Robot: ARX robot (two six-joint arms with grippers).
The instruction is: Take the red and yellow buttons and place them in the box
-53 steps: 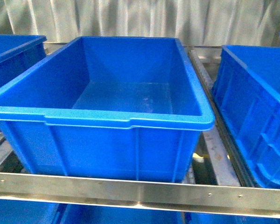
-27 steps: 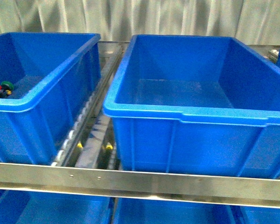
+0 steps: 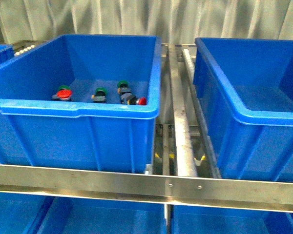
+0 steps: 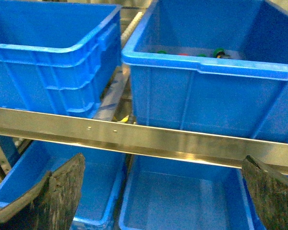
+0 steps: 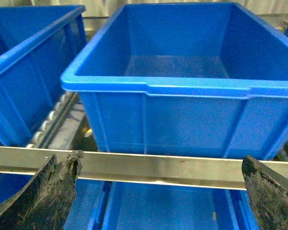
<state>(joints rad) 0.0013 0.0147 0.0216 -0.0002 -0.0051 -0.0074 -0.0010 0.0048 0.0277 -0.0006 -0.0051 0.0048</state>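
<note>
Since half a second ago our front view has swung left, bringing the stocked bin ahead. We are at the approach: a red button lies on its floor near green ones; the yellow we cannot pick out. Left gripper and right gripper hang with jaws apart and empty, short of the bench rail. Next we must reach over the rim. An empty box waits rightward; pale curtain behind

Front camera above the steel rail; wrist cameras lower, same rail and bins.
</note>
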